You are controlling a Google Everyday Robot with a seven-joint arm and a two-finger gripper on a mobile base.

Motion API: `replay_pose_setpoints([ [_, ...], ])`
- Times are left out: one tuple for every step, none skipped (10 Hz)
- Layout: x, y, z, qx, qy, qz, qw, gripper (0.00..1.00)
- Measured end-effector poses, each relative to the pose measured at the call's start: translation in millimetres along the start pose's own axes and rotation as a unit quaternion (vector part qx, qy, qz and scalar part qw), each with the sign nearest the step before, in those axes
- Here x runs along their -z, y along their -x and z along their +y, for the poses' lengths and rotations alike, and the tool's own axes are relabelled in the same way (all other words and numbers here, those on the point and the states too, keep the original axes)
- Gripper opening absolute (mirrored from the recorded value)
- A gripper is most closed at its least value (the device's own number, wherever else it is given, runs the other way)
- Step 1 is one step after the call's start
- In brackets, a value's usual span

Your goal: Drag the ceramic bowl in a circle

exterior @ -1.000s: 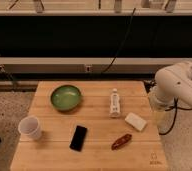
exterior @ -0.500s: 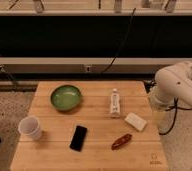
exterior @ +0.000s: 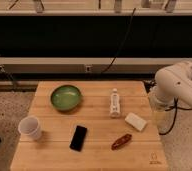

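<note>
On the wooden slatted desk, the round green ceramic bowl sits at rear left, with the white paper cup in front of it near the left edge. A flat black phone lies right of the cup, and a reddish-brown oblong packet lies right of the phone. A white bottle lies on its side right of the bowl, with a white rectangular block just in front of it to the right. The white robot arm stands off the desk's right edge, its gripper beside that edge near the block.

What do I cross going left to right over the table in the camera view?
White paper cup, ceramic bowl, white bottle, white block, end effector beside the table's right edge. Phone and red-brown item overlap others, so omitted.
</note>
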Motion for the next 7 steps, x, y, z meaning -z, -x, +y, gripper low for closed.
replay_pose_setpoints([
  [0.0, 0.0, 0.0, 0.000, 0.000, 0.000, 1.0000, 0.80],
  [0.0, 0.0, 0.0, 0.000, 0.000, 0.000, 1.0000, 0.80],
  [0.0, 0.1, 0.0, 0.000, 0.000, 0.000, 1.0000, 0.80],
  [-0.4, 1.7, -0.7, 0.004, -0.002, 0.002, 1.0000, 0.80],
  [0.1, 8.8, -5.2, 0.016, -0.008, 0.006, 0.9998, 0.80],
  [-0.1, 25.8, -9.8, 0.031, -0.013, 0.007, 0.9994, 0.80],
  [0.0, 44.2, -14.8, 0.046, -0.018, 0.008, 0.9987, 0.80],
])
